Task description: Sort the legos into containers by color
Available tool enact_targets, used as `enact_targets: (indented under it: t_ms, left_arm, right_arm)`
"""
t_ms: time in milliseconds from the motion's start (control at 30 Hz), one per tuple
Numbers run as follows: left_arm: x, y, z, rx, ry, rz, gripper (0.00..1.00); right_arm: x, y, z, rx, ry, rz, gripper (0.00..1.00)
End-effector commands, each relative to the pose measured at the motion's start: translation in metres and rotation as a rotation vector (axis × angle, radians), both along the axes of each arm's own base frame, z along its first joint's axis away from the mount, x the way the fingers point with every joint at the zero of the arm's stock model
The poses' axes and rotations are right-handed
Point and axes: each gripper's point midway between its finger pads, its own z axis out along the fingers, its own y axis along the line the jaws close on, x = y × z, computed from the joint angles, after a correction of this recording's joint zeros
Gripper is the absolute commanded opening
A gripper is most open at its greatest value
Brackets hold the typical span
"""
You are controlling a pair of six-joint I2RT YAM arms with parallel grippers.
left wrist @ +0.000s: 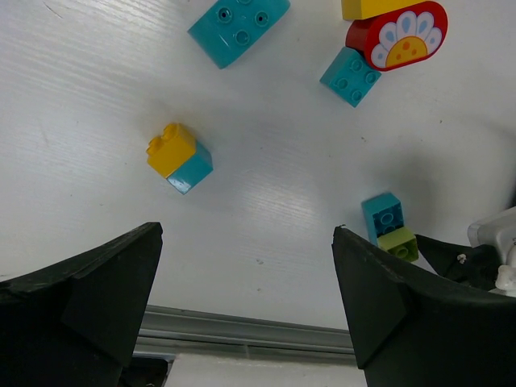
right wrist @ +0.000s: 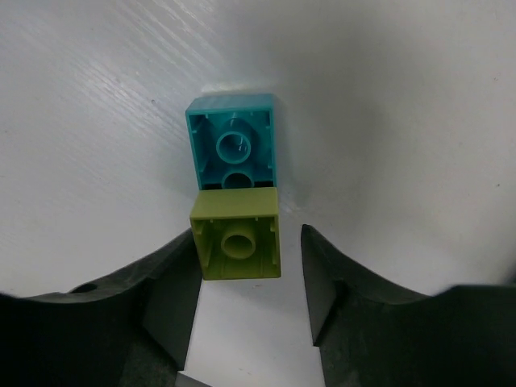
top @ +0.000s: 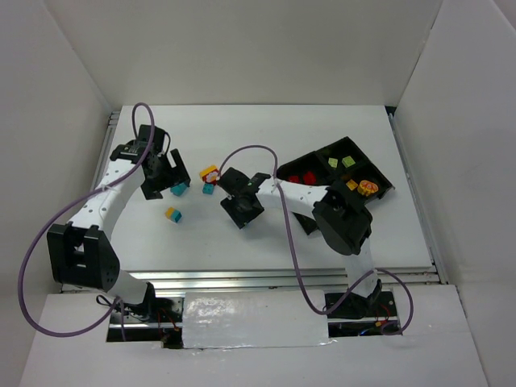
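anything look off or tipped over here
The cyan-and-green brick pair between the right pincer fingers lies upside down, hollow undersides showing instead of studs up. Nothing looks damaged.

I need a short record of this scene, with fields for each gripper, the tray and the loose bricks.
left gripper: open, above the table, nothing held
right gripper: open, straddling the green half of the cyan-and-green brick
tray: red bricks in one compartment, green bricks in another
loose bricks: yellow-and-cyan brick, cyan brick, red flower piece
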Motion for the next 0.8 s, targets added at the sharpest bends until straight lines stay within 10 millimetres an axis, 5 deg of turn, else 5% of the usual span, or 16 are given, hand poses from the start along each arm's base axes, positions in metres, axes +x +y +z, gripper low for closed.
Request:
enact_targets:
  t_ms: [0,200,267,400,500,567,767]
  left_arm:
    - [0.007,-0.003,0.005,-0.011,-0.021,-0.029,1.0]
    - [0.01,-0.007,0.004,-0.025,-0.026,-0.04,0.99]
    - [0.01,-0.008,0.001,-0.03,-0.019,-0.042,0.99]
    - [0.011,-0.014,0.003,-0.059,-0.031,-0.075,0.99]
    - [0.021,-0.041,0.022,-0.178,-0.141,-0.211,1.0]
    - [0.021,-0.064,0.042,-0.282,-0.235,-0.345,1.0]
    - [-0.006,-0.146,0.13,-0.726,-0.546,-0.752,0.99]
  right_arm:
    - [0.005,0.008,0.016,0.061,-0.034,0.001,0.51]
    - [0.013,0.021,0.051,0.182,-0.108,0.01,0.37]
    - [0.02,0.022,0.054,0.2,-0.103,0.002,0.0]
    - [0.029,0.015,0.07,0.279,-0.07,-0.064,0.0]
    - [0.033,0.011,0.113,0.455,-0.009,-0.092,0.0]
    - [0.03,0.007,0.16,0.644,0.067,-0.07,0.0]
    - [0.012,0.001,0.251,0.943,0.154,0.048,0.0]
